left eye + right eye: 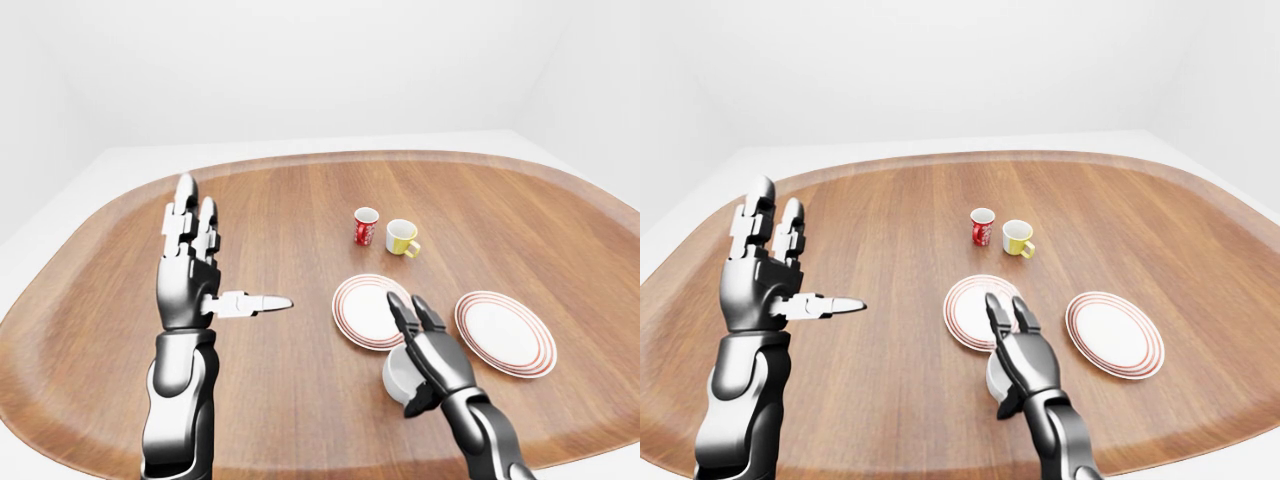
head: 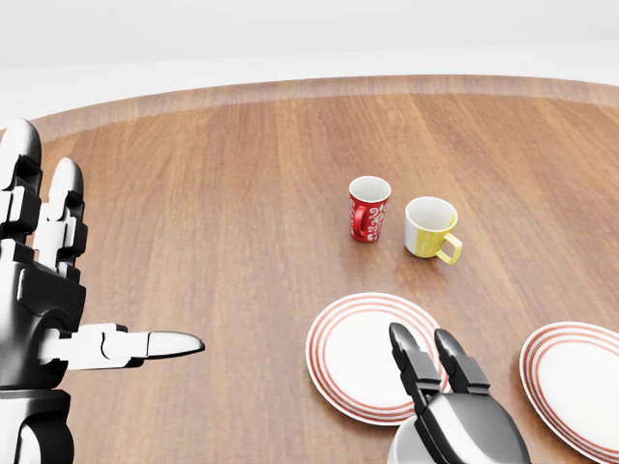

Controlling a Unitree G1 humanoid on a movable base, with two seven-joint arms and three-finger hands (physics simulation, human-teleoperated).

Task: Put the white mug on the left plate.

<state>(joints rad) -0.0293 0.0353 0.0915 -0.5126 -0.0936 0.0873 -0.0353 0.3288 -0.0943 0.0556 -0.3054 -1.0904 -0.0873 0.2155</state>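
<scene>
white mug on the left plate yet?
No. The white mug sits on the table under the right hand, just below the left plate.
</scene>
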